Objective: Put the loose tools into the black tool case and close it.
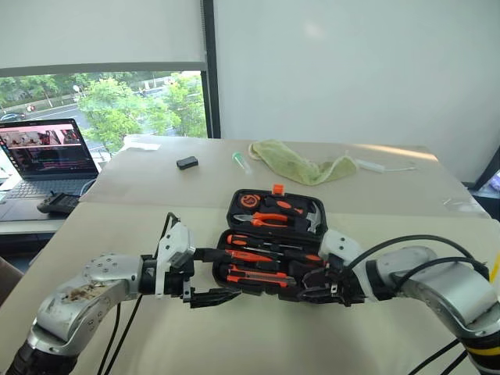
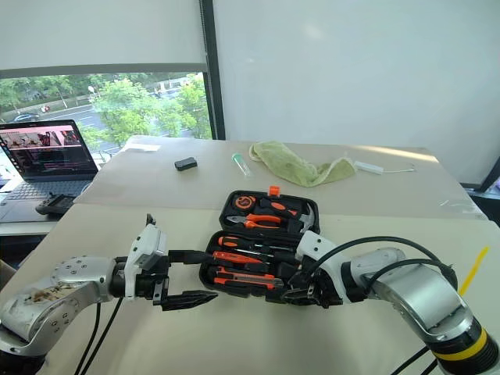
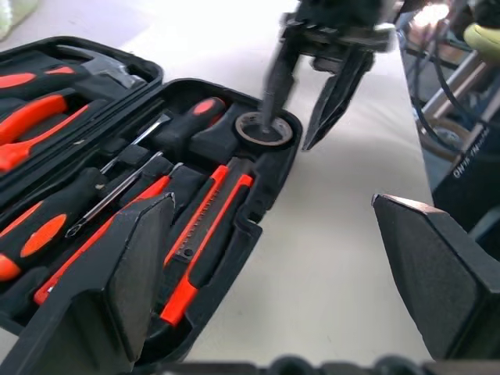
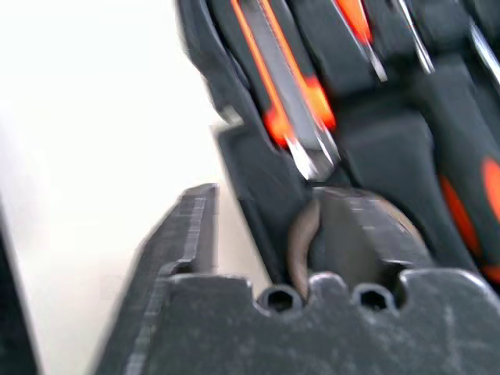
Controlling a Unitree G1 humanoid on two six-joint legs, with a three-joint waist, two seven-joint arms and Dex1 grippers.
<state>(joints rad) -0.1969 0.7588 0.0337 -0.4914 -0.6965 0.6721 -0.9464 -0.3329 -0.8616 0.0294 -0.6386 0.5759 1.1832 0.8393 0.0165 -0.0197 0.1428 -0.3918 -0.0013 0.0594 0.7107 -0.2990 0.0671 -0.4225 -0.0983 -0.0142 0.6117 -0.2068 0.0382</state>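
Black tool case (image 1: 234,205) open, tools slotted; left fingers (image 3: 141,266) spread wide, right's unclear.

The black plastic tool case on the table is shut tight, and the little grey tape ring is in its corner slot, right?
Not quite. The black plastic tool case lies open, its lid flat on the beige table, as the left eye view shows. The little grey tape ring does sit in its corner slot, with one finger of the right gripper poking into it.
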